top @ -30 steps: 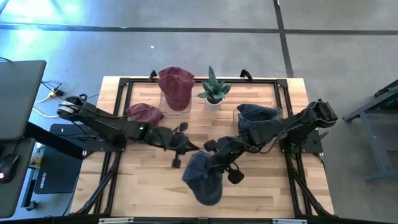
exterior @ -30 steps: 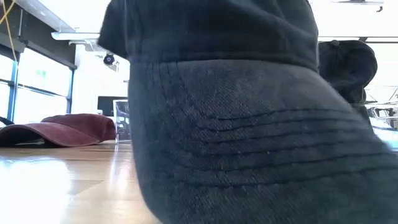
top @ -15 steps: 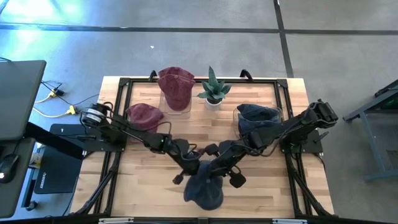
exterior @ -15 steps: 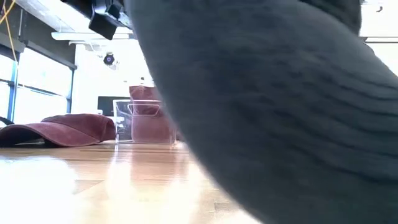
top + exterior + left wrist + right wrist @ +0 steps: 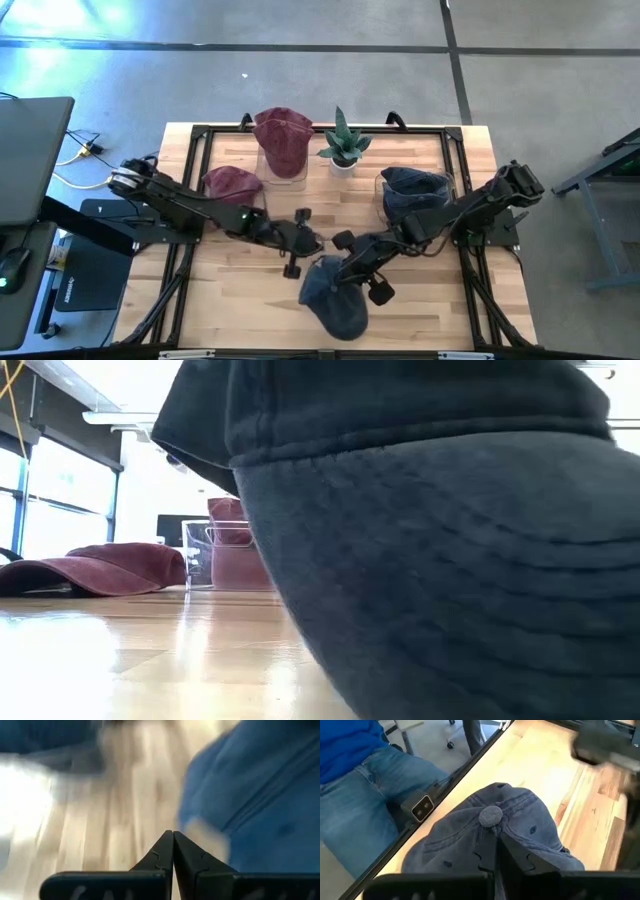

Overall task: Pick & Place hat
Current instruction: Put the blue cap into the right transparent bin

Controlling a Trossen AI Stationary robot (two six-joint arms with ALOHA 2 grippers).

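High cam: straight down on whole table, both arms. Low cam: tabletop level, facing far across table, mostly blocked by blue hat v. close. Left wrist cam: looks past own fingers at hat, close. Right wrist cam: same hat plus person's jeans beyond near edge.

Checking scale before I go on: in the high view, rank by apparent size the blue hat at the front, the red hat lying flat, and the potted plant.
1. Blue hat, largest.
2. Red hat lying flat.
3. Potted plant; it looks close to the red hat, so this ranking is unsure.
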